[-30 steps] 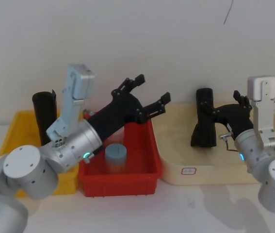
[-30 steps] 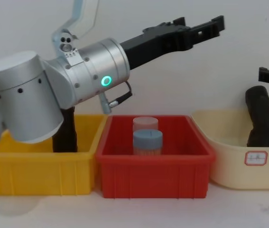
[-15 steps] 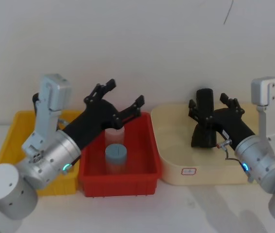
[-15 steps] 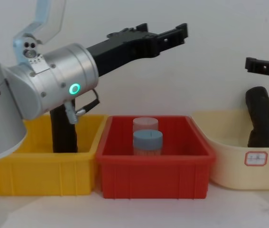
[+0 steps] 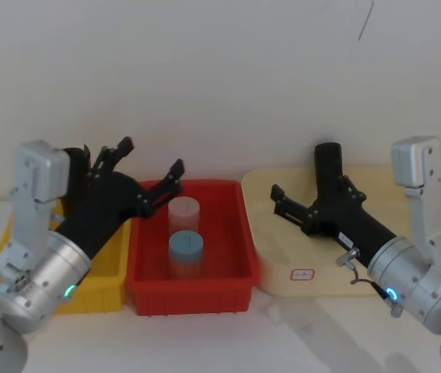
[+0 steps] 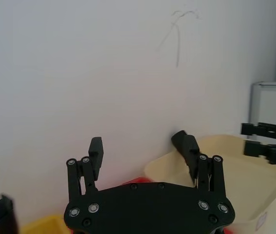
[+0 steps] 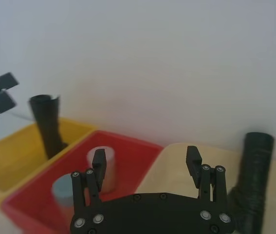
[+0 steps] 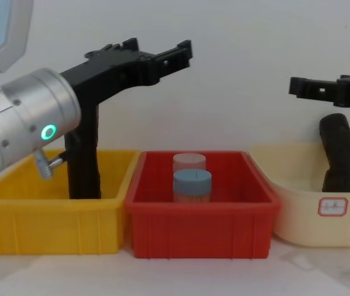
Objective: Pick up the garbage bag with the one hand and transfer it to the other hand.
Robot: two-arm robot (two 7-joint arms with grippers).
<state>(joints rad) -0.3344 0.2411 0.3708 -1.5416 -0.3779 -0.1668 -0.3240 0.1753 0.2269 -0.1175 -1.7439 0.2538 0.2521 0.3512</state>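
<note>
Your garbage bag stands upright in the yellow bin, close by the left gripper, whose jaws gape empty, as do those of the right gripper; it looks light, crinkly and squashy, so pinch its mid-body squarely, not the ragged top

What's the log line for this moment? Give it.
left gripper: open, raised | right gripper: open, above cream tray | garbage bag: upright in yellow bin, ungrasped
</note>
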